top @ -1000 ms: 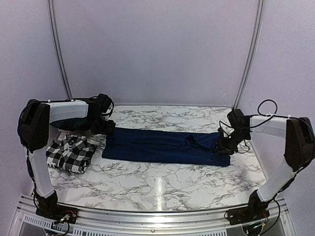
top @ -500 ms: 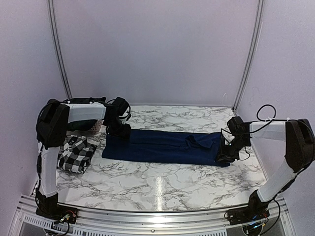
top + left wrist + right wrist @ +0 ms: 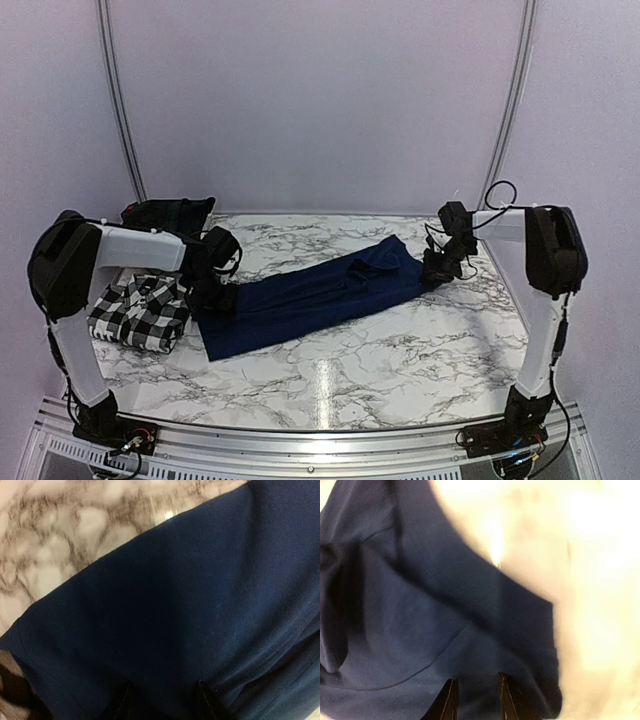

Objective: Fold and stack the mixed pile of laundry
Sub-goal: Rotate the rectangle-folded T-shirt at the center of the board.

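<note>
The navy blue T-shirt [image 3: 310,295] is folded into a long strip and lies slanted across the marble table [image 3: 400,350], low at the left and farther back at the right. My left gripper [image 3: 213,297] is on its left end. In the left wrist view the navy T-shirt [image 3: 190,590] fills the gap between the fingers of the left gripper [image 3: 162,700]. My right gripper [image 3: 440,265] holds the right end, and in the right wrist view the navy T-shirt [image 3: 420,610] lies smooth beneath the fingers of the right gripper [image 3: 476,694]. A folded black-and-white check shirt [image 3: 140,312] lies at the left.
A dark plaid garment [image 3: 170,213] lies at the back left corner, behind the left arm. Two metal frame posts [image 3: 120,100] [image 3: 510,100] rise at the back. Walls close the left and right sides. Bare marble [image 3: 60,530] shows beside the T-shirt's hem.
The T-shirt has swung from lying straight across to slanted: the right gripper carried its right end toward the back, and the left gripper brought the left end forward. Both sets of jaws narrowed.
</note>
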Controlling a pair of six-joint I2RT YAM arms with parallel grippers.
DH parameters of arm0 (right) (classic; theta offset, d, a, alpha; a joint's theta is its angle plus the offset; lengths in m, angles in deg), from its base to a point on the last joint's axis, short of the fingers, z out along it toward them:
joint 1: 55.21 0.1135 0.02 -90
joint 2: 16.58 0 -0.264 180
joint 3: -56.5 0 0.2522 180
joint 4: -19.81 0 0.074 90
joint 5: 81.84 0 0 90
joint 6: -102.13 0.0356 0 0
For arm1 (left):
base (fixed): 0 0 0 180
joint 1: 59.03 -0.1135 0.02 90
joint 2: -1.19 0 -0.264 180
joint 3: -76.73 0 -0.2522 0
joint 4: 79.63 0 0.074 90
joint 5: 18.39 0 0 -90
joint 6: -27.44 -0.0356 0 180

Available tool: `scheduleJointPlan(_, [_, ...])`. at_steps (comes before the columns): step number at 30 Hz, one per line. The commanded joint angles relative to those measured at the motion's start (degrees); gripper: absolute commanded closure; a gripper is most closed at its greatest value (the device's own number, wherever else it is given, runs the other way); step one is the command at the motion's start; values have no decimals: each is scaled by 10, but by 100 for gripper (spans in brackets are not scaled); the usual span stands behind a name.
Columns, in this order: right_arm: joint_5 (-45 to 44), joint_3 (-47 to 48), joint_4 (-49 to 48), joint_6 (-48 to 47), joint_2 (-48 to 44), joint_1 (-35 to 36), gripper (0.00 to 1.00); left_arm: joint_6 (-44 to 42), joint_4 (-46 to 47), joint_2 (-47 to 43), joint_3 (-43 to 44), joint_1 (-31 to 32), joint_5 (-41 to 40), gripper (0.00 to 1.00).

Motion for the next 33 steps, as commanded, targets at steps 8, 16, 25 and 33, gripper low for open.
scheduleJointPlan(8, [-21, 328, 90, -67, 118, 18, 68, 140, -110, -176, -42, 60, -2, 42])
scheduleJointPlan(16, [45, 144, 10, 7, -8, 83, 67, 18, -120, -114, 43, 35, -31, 42])
scheduleJointPlan(25, [-2, 74, -20, 50, 47, 111, 71, -30, -104, -92, 56, 43, -9, 43])
scheduleJointPlan(33, [-42, 212, 2, -14, 179, 49, 74, -46, -98, -127, 9, 65, 7, 43])
